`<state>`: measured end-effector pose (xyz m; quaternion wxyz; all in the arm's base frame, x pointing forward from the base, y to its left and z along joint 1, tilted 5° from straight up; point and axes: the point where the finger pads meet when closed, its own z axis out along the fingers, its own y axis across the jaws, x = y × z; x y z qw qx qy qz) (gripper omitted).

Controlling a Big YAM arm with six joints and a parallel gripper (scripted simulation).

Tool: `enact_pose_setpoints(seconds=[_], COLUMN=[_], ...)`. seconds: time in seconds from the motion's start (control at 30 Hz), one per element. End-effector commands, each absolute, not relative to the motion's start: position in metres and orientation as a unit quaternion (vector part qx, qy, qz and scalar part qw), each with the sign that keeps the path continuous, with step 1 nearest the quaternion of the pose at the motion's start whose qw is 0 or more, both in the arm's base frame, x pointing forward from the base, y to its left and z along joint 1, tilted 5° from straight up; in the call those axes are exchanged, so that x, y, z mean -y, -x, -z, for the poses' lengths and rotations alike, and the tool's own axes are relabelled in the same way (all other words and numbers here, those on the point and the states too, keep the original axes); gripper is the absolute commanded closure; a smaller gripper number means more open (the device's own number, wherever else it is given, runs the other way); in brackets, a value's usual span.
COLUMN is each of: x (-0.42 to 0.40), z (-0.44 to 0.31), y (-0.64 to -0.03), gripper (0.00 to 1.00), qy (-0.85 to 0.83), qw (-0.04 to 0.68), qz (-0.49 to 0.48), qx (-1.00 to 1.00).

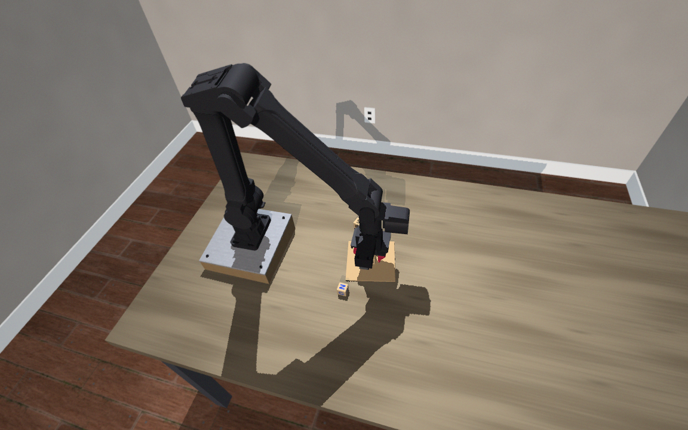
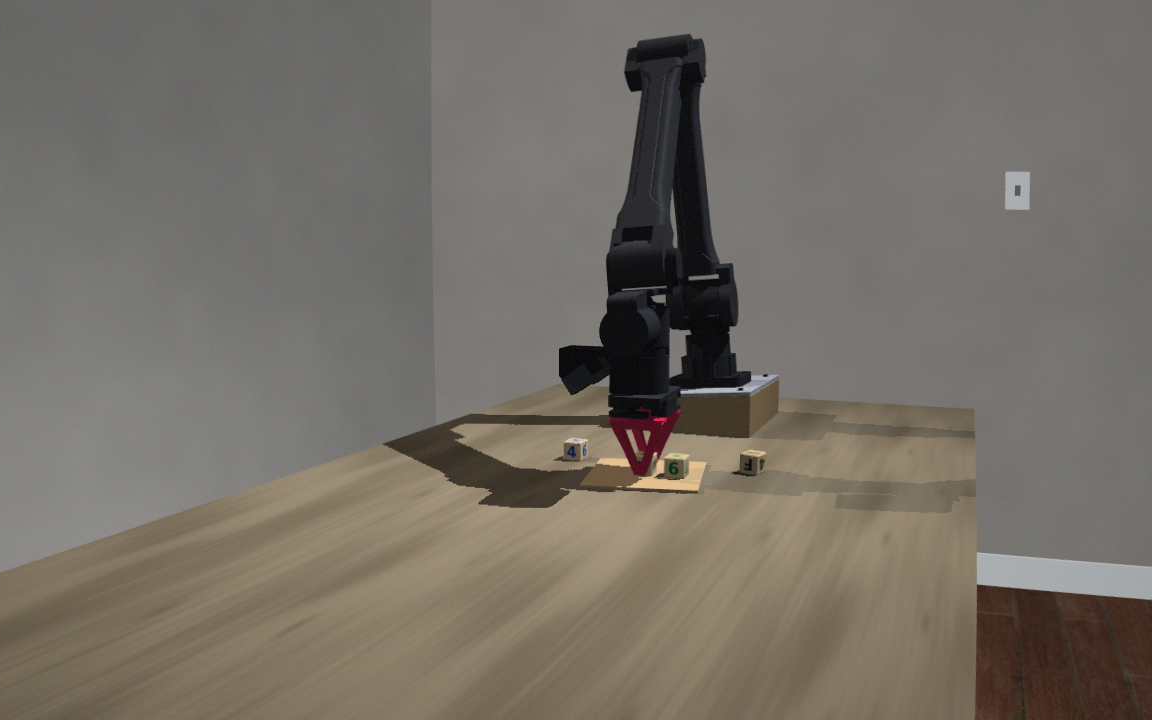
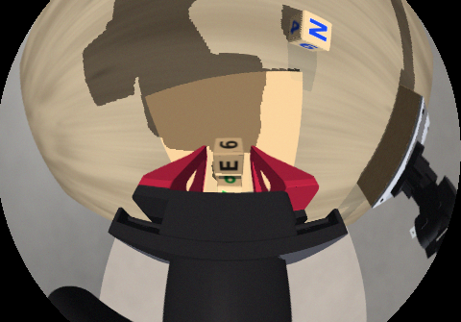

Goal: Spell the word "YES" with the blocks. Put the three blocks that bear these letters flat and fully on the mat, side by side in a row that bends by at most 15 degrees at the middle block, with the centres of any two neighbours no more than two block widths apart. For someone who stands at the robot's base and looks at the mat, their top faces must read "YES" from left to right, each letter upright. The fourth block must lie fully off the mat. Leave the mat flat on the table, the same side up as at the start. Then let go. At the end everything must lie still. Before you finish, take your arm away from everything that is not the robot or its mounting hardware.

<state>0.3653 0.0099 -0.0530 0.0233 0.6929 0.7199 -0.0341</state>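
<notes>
The tan mat (image 1: 373, 265) lies flat on the table in front of the robot base. My gripper (image 3: 229, 151) points straight down over it, and its red fingers (image 2: 643, 454) reach the mat. The fingers are open, with a wooden block with E on top (image 3: 229, 163) resting on the mat between them. A block with a green 6 on its side (image 2: 675, 465) sits on the mat right beside the fingers. The N block (image 1: 341, 288) lies off the mat, near its corner, and also shows in the wrist view (image 3: 314, 30). Another block with an F on its side (image 2: 751, 462) lies off the mat on the other side.
The arm's base plate (image 1: 247, 246) stands on the table left of the mat. The arm casts a wide shadow (image 1: 335, 342) over the table's near part. The table edge lies well away from the mat.
</notes>
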Motion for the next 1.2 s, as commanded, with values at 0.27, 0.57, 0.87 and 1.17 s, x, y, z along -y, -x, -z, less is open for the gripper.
enact_pose_setpoints(seconds=[0.27,0.57,0.87,1.17], x=[-0.007,-0.010,-0.015,-0.016], z=[0.043,0.033,0.014,0.002], y=[-0.364,-0.372,-0.388,-0.388], gripper=[0.55,0.55,0.55,0.55], qy=[-0.692,-0.692,-0.693,-0.694], qw=[0.028,0.033,0.044,0.043], qz=[0.032,0.027,0.015,0.015], qx=[-0.721,-0.721,-0.720,-0.719])
